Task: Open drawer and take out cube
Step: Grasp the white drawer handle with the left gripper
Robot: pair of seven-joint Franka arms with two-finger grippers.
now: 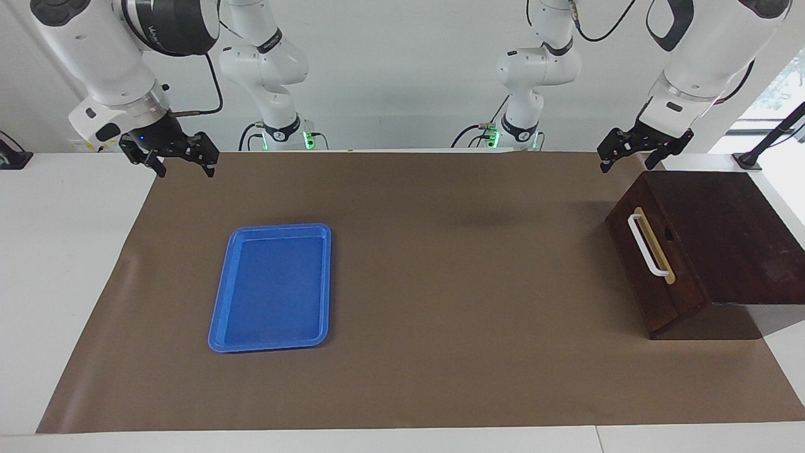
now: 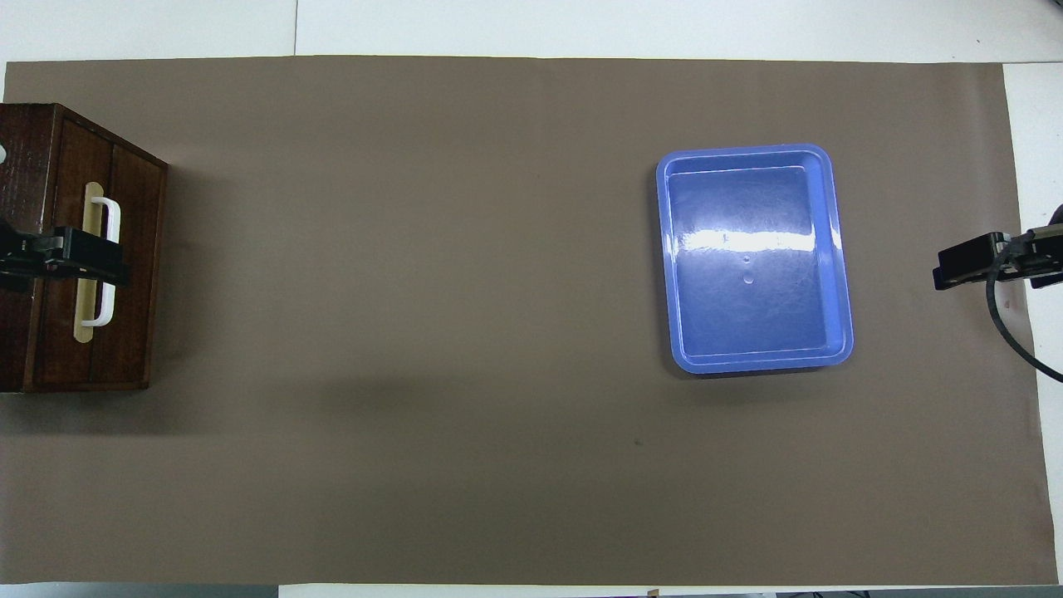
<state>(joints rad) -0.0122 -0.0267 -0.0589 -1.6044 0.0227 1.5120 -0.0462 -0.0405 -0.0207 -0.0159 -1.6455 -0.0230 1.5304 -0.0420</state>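
Drawer (image 1: 654, 264) is fully pushed in, front flush w/ its dark wooden box (image 1: 723, 233). The box sits at the left arm's end of the table (image 1: 63, 251), on the brown paper mat (image 1: 440, 283). White bar handle (image 1: 646, 244) on a brass strip (image 1: 657, 246) runs across the drawer front, which faces the middle of the table. There's a small dark notch in the front just beside the strip. Cube isn't visible in either view (drawer closed, so can't tell what's inside).

Left pincer (image 1: 632, 160) hangs in the air above the drawer front, fingers spread, gripping nothing. In the overhead view it overlaps the handle, but the facing view shows it well above and not touching.

Blue tray (image 1: 273, 286) lies flat on the mat toward the right arm's end, well apart from the box, long side running toward and away from the robots. Nothing in it, only glare on the bottom in the overhead view.

Right pincer (image 1: 182, 165) is up over the mat at its own end, about midway across the table, fingers apart, nothing in them. A black cable (image 1: 214, 88) loops from its wrist up the arm. Both arm bases (image 1: 402, 132) show green lights, at the table edge nearest the robots.
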